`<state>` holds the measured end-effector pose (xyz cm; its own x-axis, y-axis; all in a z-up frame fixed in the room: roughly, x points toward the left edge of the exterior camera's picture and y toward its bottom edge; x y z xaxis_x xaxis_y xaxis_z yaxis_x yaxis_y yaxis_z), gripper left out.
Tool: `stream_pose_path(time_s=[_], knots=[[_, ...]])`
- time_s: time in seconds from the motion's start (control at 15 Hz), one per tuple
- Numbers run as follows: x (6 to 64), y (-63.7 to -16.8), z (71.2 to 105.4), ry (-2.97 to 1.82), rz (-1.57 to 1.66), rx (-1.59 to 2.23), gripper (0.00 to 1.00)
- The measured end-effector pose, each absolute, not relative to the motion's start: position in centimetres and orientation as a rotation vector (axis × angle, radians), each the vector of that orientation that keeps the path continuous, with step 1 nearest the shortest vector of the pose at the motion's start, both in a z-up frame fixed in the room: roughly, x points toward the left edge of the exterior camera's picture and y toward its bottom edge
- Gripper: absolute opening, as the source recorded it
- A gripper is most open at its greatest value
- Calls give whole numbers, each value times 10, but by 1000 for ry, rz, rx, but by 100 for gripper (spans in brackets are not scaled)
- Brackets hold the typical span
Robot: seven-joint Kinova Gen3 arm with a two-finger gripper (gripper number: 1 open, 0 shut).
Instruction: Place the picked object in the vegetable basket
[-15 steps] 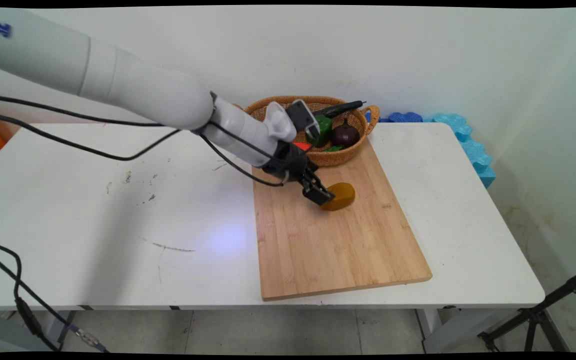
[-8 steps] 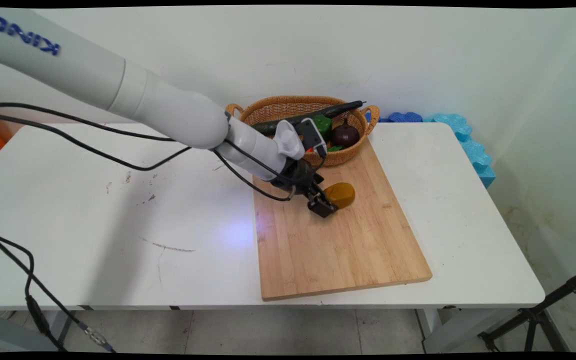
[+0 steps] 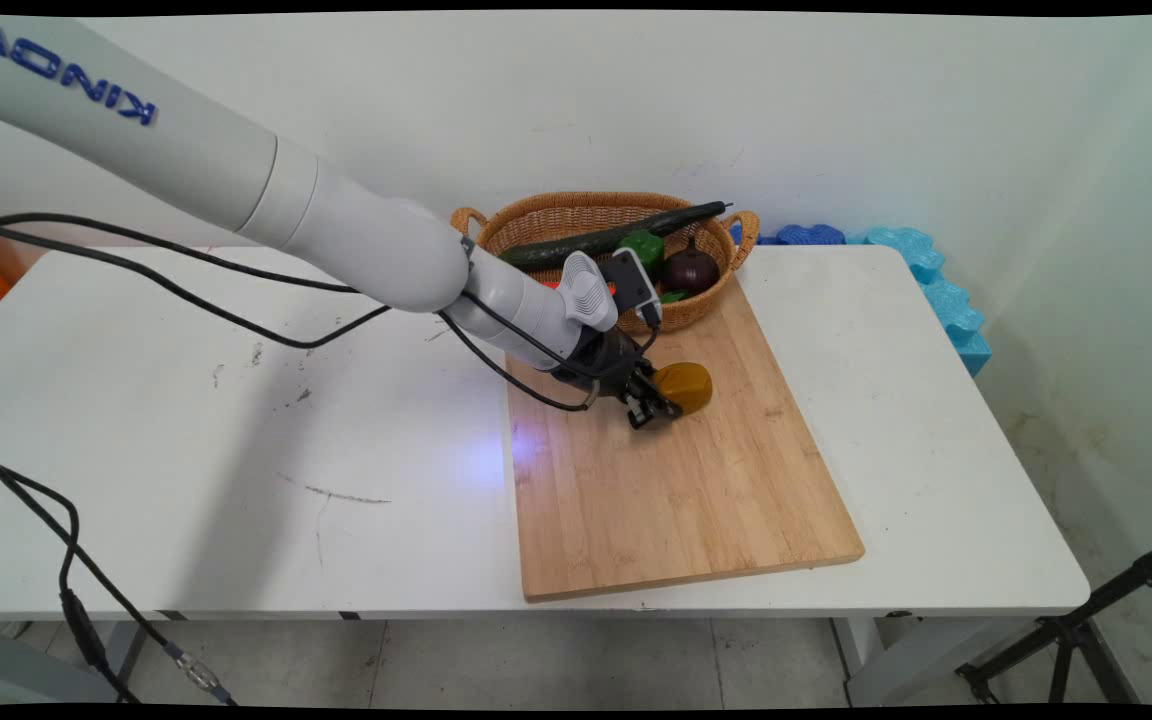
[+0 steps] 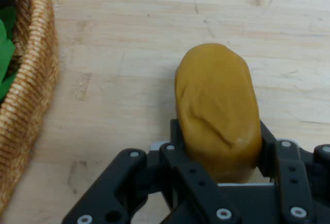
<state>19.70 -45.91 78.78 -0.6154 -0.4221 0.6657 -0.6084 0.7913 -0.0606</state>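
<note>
A yellow-brown potato (image 3: pixel 688 387) lies on the wooden cutting board (image 3: pixel 676 490), near its far end. My gripper (image 3: pixel 652 405) comes in low from the left and is shut on the potato's near-left end. In the hand view the potato (image 4: pixel 216 105) sits between the two black fingers (image 4: pixel 266 140), which press on both of its sides, and my gripper (image 4: pixel 219 133) rests just above the board (image 4: pixel 129 79). A woven basket (image 3: pixel 726 262) stands on the board's far end; its rim (image 4: pixel 31 95) shows at the hand view's left.
The basket holds a long cucumber (image 3: pixel 601 238), a green pepper (image 3: pixel 647 244), a dark purple round vegetable (image 3: pixel 691 271) and something red. Blue foam pieces (image 3: pixel 926 270) lie by the table's far right corner. Black cables (image 3: pixel 186 290) hang from the arm over the table's left half.
The gripper has dropped lower toward the board and settled at the potato's left end, with its fingers now around it. The potato has barely moved.
</note>
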Motion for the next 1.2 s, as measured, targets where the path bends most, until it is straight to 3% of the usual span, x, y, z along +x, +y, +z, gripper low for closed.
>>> stream_pose_path(time_s=[0.4, 1.2], knots=[[199, -457, 801, -2317, 391, 751, 0], [219, -469, 884, -2274, 483, 740, 0]])
